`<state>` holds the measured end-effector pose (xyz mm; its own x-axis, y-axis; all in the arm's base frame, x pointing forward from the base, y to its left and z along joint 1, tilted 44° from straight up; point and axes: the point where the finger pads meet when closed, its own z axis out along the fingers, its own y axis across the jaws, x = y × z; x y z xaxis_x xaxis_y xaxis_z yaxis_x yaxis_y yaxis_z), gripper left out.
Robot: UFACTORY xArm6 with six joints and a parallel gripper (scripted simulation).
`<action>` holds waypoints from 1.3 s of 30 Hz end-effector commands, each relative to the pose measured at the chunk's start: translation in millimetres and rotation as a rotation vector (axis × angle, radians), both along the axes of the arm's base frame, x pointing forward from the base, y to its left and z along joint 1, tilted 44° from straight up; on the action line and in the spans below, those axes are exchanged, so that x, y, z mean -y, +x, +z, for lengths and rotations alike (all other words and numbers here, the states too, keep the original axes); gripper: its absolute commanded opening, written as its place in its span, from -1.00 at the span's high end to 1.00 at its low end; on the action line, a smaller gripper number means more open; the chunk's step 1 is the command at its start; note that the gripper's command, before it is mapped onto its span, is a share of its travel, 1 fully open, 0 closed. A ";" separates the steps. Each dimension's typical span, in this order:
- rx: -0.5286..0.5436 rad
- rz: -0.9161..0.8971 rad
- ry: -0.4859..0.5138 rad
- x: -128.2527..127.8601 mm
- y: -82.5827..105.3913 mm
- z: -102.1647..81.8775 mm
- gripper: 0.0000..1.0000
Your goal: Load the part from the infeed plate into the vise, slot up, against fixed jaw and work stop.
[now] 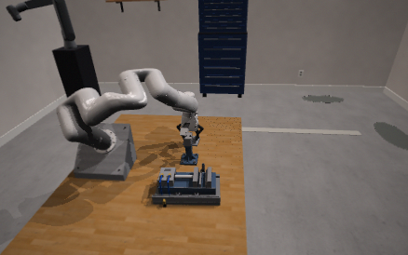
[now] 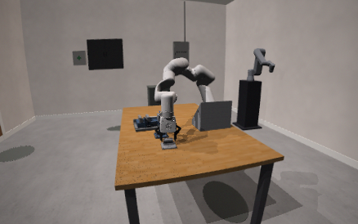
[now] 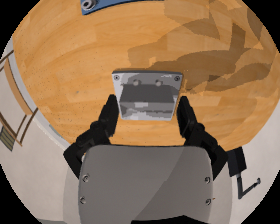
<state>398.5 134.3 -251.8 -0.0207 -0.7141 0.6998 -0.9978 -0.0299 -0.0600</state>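
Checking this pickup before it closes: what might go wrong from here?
The open pincer straddles the part on the infeed plate, fingers near its ends. Closing off-centre might skew or tip it. The slot's facing isn't readable here, so it may reach the vise wrong way up.
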 end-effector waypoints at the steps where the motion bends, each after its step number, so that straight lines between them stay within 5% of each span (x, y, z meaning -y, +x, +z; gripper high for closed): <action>1: 0.003 0.002 0.003 -0.5 1.6 -0.6 -0.78; 35: 0.003 0.002 0.003 2.6 1.9 -3.7 -0.78; 36: 0.003 0.002 0.003 2.6 1.9 -3.7 1.00; 39: 0.003 0.002 0.003 2.6 1.9 -3.7 1.00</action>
